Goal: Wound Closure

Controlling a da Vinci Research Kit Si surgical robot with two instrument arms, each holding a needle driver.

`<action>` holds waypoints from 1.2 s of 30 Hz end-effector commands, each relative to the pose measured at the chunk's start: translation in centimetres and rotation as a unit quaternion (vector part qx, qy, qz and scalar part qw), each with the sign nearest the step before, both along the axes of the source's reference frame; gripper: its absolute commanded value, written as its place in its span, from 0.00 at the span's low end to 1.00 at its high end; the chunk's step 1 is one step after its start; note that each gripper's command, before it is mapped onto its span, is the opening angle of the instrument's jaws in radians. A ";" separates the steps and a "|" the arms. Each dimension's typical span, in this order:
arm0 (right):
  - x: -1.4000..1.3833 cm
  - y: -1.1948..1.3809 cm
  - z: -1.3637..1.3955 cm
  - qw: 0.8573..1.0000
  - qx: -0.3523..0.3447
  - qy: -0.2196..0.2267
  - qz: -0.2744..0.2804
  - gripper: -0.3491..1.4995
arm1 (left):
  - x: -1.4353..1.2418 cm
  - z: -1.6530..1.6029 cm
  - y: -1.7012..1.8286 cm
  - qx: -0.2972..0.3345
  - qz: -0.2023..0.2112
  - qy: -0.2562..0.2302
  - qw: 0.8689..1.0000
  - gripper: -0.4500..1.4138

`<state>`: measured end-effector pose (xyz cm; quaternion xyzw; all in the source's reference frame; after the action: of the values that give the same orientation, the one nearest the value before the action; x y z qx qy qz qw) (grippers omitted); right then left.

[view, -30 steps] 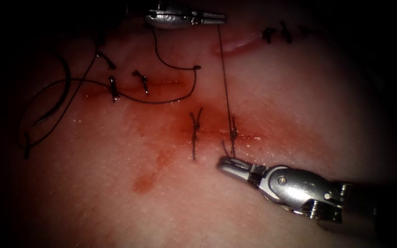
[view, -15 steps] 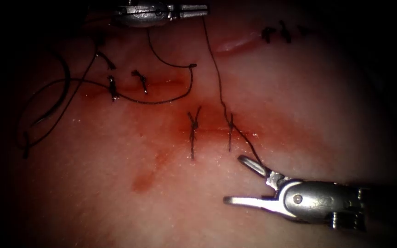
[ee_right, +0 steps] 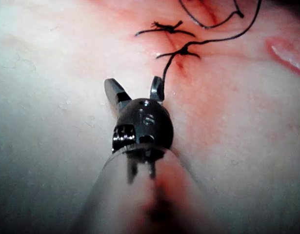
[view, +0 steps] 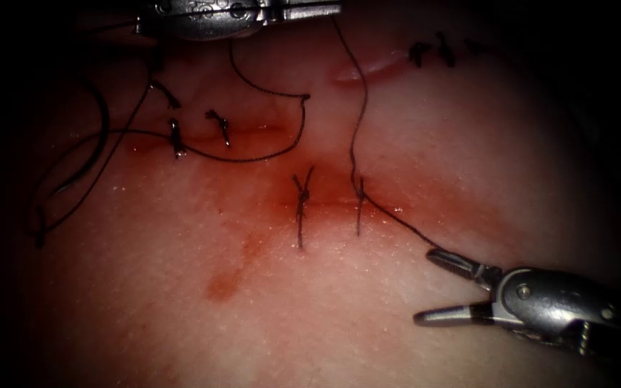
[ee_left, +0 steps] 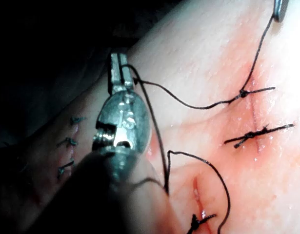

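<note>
Left pincer (view: 328, 9) is clamped on the thin dark thread (view: 353, 129); right pincer (view: 433, 286) is spread apart, holding nothing; dark curved needle (view: 95, 144) lies loose left of the cut.

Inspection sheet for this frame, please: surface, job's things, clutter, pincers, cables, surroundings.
Surface: tissue with red fluid around the cut.
Job's things: needle lies loose on the tissue at far left, apparently not in it; thread runs from left pincer to a stitch, then toward right pincer.
Clutter: tied stitches with cut ends.
Grippers: left pincer shut on thread; right pincer open, holds nothing, thread touching one jaw.
Cables: nothing seen.
Surroundings: dark, nothing seen.
</note>
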<state>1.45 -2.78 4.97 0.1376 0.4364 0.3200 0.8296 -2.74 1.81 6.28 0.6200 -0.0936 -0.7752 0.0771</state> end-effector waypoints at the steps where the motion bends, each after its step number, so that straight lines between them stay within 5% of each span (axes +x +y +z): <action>1: -0.05 0.16 0.02 1.000 -0.012 -0.001 -0.012 0.86 | -0.07 -0.03 0.04 -0.006 0.001 -0.001 1.000 0.00; 9: -0.56 0.80 0.01 0.996 -0.069 -0.047 -0.010 0.84 | -0.10 -0.47 -0.04 -0.022 0.008 -0.003 1.000 0.00; 16: -0.62 1.29 -0.05 0.990 -0.128 -0.066 -0.012 0.87 | -0.08 -0.78 -0.12 -0.033 0.011 0.000 0.999 0.00; 26: 0.06 1.20 0.11 0.998 -0.056 0.024 0.024 0.90 | -0.10 -0.95 -0.15 -0.038 0.011 0.002 0.999 0.00; 36: 0.77 1.18 0.45 0.996 -0.069 0.041 0.027 0.90 | 0.00 -1.00 -0.16 -0.039 0.013 0.006 0.999 0.00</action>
<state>2.14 -1.64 5.45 0.0805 0.4932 0.3044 0.8110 -2.65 1.58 5.23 0.6124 -0.1143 -0.7741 0.1126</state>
